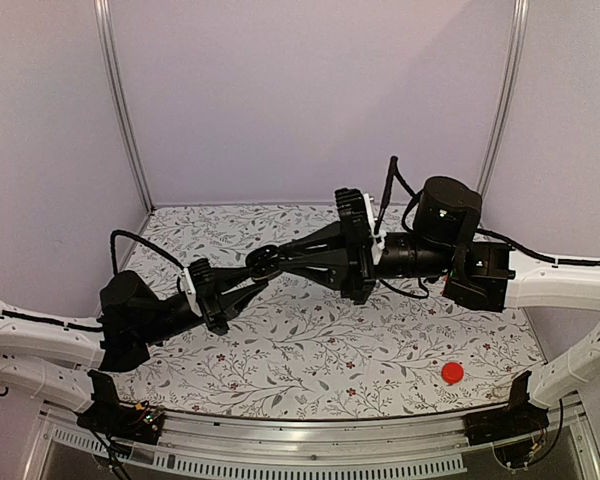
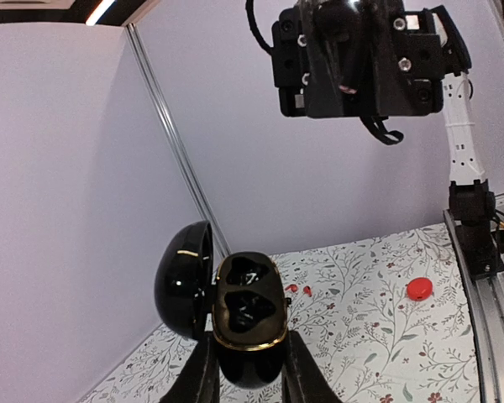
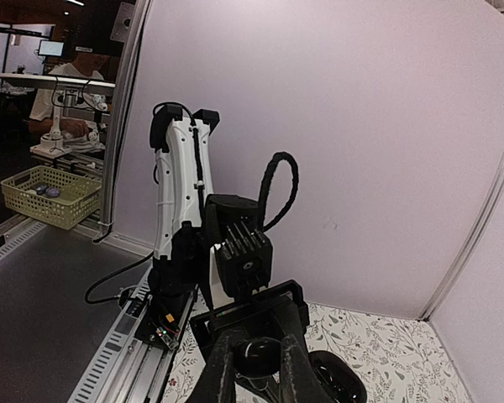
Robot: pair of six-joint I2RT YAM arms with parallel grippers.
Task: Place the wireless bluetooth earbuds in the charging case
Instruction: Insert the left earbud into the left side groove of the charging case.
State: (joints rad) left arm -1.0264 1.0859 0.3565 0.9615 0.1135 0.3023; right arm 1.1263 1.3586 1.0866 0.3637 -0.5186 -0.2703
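L end effector (image 2: pixel 250 374): clamped on base of charging case (image 2: pixel 248 306) — hinged open, held up off counter (image 2: pixel 378 336)
R end effector (image 3: pixel 256 371): pinched together on small black earbud (image 3: pixel 259 354) — just beside the case
Red disc (image 1: pixel 452 373): flat on counter, front R, well apart from both

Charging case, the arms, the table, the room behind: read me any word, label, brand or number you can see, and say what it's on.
No readable text in any view.
Charging case: glossy black, no marking shows.
Red disc: no marking shows.
Screens in the background room: too small and blurred to read.
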